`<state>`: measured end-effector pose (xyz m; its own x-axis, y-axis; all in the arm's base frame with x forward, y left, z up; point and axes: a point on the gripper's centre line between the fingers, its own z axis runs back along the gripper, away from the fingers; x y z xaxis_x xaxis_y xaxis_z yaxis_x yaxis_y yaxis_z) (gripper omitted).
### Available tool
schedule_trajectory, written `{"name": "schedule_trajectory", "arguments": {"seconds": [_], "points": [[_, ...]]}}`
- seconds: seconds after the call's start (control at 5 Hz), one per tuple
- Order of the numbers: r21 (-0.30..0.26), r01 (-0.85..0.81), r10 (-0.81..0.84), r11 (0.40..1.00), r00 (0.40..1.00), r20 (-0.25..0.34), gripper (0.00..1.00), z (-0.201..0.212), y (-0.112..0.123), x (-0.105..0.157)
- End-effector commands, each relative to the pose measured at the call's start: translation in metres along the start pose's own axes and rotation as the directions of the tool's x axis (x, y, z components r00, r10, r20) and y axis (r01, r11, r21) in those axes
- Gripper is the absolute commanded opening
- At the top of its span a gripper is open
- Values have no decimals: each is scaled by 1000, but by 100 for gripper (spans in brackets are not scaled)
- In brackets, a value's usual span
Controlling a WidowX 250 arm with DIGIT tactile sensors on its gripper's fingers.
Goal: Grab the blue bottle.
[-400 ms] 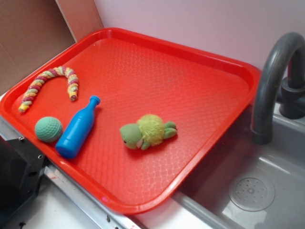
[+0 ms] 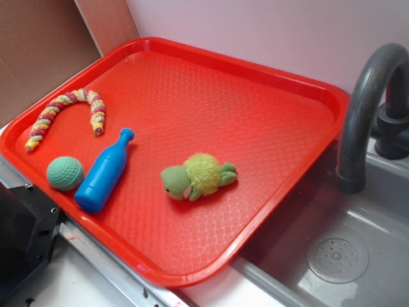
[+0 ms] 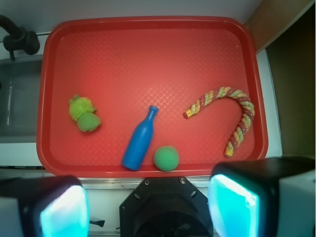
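The blue bottle [image 2: 102,173] lies on its side near the front left edge of the red tray [image 2: 223,102], cap pointing toward the tray's middle. In the wrist view the bottle [image 3: 140,140] shows far below, its base near the tray [image 3: 148,64] rim closest to me. My gripper [image 3: 148,210] hangs high above the robot base, short of the tray, open. Its cyan pads [image 3: 64,212] stand wide apart with nothing between them. The exterior view does not show the gripper.
A teal-green dimpled ball [image 2: 64,173] sits right beside the bottle's base. A green plush turtle [image 2: 198,176] and a striped rope toy [image 2: 70,105] also lie on the tray. A grey faucet [image 2: 367,109] and sink [image 2: 358,249] stand to the right. The black robot base [image 2: 22,236] is at the lower left.
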<state>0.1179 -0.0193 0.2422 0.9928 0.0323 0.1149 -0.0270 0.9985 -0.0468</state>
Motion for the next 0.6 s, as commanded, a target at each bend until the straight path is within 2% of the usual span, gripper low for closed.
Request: {"name": "schedule_trajectory", "arguments": {"seconds": [0.0,0.2,0.4], "points": [[-20,-294,295,956,952,82,100,-31,1,19],[-8,-328,327,945,941,87,100,-55,-1,27],[-36,-307,308,951,951,17,100,-81,-2,34]]}}
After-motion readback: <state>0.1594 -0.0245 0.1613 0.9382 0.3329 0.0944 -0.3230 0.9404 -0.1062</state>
